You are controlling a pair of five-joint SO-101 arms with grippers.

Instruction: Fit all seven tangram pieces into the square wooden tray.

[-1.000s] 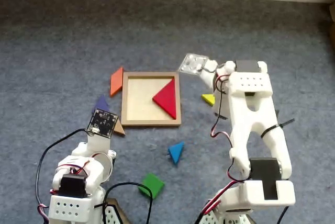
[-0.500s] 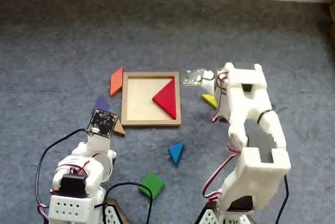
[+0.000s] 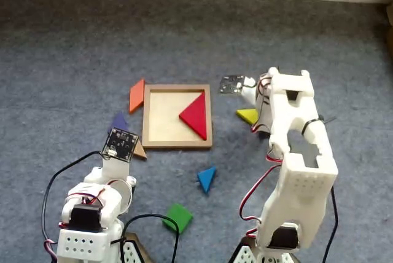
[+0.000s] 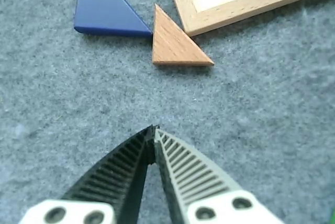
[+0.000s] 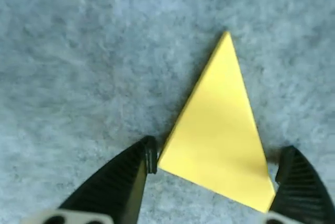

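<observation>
The square wooden tray [image 3: 147, 115] holds a red triangle [image 3: 195, 115] against its right side. Just right of the tray lies a yellow triangle [image 3: 247, 115] [image 5: 220, 124]; my right gripper [image 5: 217, 158] hangs low over it, open, one finger on each side of its wide end. By the tray's left side are an orange piece [image 3: 137, 95], a navy triangle [image 3: 120, 121] [image 4: 104, 7] and a small wooden triangle [image 3: 140, 150] [image 4: 174, 46]. My left gripper [image 4: 153, 132] is shut and empty, a little short of the wooden triangle.
A blue triangle [image 3: 206, 178] and a green square [image 3: 178, 217] lie on the grey carpet in front of the tray, between the two arm bases. The tray's near corner [image 4: 194, 22] almost touches the wooden triangle.
The right arm has swung in and dropped, its wrist turning downward, so its gripper now sits over the yellow triangle. The left arm and the pieces have stayed put.
</observation>
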